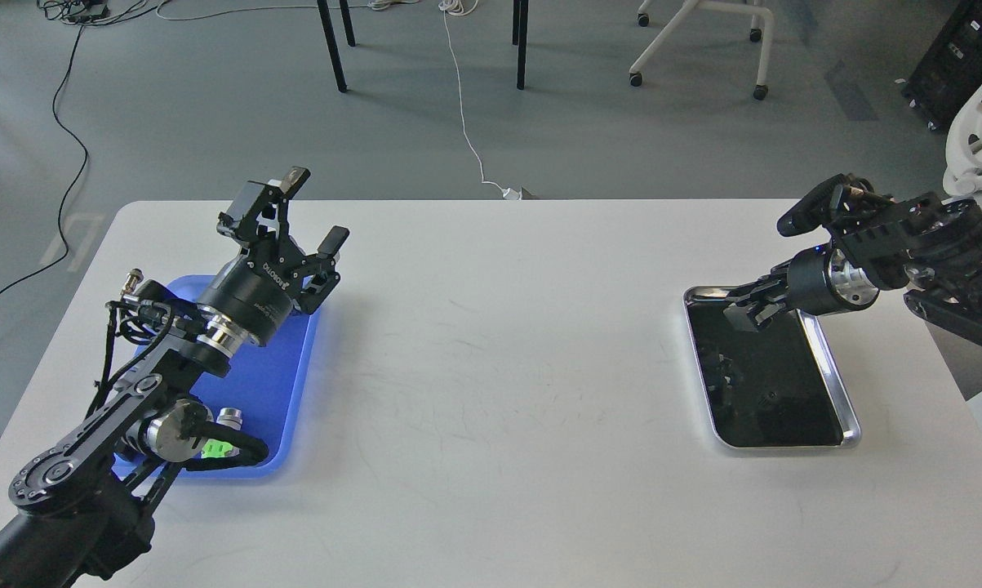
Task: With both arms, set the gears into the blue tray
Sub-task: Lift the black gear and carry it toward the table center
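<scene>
1. Gears (723,371) were hard to spot, just a few dark lumps on the glossy black tray (835,384) at the right of the frame. I couldn't count them or swear each lump was a gear.
2. Over at the left, the blue tray (274,400) sat under the left arm. I couldn't see any gears in it; only a green-capped push-button switch (217,447) showed near its lower edge, half behind the arm.
3. The left gripper (315,208) was up above the blue tray's far end, fingers (297,181) spread wide, holding nothing.
4. The right gripper (744,306) was dipped down at the black tray's upper left corner. It looked small and dark, so I honestly couldn't tell if the fingers were apart or pinching something.
5. My read: this was the pick-up step on the right side. The next move would be a trip across the bare tabletop (499,367), maybe a handover to the left gripper.
6. Writing: white lettering on the left wrist housing, too small for me to read for sure.
</scene>
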`<state>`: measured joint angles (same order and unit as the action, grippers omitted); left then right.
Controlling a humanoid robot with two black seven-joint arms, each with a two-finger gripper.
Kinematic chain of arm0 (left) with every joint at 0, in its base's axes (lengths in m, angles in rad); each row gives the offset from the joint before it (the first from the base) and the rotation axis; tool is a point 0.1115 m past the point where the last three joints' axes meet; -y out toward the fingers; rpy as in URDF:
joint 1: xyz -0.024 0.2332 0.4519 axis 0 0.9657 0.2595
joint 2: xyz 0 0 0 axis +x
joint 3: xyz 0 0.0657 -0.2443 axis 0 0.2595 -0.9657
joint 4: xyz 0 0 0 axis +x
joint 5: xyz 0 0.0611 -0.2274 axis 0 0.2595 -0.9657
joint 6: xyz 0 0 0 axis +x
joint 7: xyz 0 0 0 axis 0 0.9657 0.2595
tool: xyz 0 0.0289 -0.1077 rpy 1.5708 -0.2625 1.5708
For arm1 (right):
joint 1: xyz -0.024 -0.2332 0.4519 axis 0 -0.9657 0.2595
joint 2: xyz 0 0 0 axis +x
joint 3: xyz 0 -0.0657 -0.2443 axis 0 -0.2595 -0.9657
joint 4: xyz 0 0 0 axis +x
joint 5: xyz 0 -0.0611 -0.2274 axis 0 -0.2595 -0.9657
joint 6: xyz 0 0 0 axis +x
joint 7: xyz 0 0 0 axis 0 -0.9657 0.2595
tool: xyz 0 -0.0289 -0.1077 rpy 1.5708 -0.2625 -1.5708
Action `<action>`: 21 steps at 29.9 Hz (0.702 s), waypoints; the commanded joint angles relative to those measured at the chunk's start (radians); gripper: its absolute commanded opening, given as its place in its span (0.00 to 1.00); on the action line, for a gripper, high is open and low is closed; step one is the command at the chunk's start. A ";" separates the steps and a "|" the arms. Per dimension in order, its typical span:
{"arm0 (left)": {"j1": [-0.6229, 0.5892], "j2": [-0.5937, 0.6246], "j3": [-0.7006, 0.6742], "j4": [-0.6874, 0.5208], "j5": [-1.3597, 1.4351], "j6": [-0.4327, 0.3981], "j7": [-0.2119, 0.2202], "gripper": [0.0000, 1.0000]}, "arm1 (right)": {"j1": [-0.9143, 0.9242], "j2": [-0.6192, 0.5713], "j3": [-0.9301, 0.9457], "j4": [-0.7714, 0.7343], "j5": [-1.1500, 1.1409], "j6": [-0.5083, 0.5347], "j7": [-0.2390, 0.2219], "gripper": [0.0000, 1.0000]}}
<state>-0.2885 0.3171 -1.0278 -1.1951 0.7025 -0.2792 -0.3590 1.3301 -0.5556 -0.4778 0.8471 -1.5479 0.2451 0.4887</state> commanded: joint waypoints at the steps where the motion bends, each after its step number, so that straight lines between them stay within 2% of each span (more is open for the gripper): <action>1: 0.000 -0.003 0.000 0.000 0.000 0.000 0.000 0.98 | 0.061 0.013 -0.004 0.068 0.037 0.037 0.000 0.22; 7: 0.002 -0.001 0.000 0.000 0.000 0.000 0.000 0.98 | 0.087 0.164 -0.024 0.069 0.077 0.066 0.000 0.22; 17: 0.002 -0.003 0.000 0.000 0.000 0.000 0.000 0.98 | 0.070 0.540 -0.130 -0.146 0.155 0.051 0.000 0.22; 21: 0.002 0.000 0.000 0.000 0.000 0.000 0.000 0.98 | 0.063 0.556 -0.165 -0.187 0.198 0.037 0.000 0.23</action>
<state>-0.2868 0.3151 -1.0277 -1.1951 0.7024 -0.2792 -0.3590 1.3975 -0.0136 -0.6170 0.6894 -1.3777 0.2917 0.4889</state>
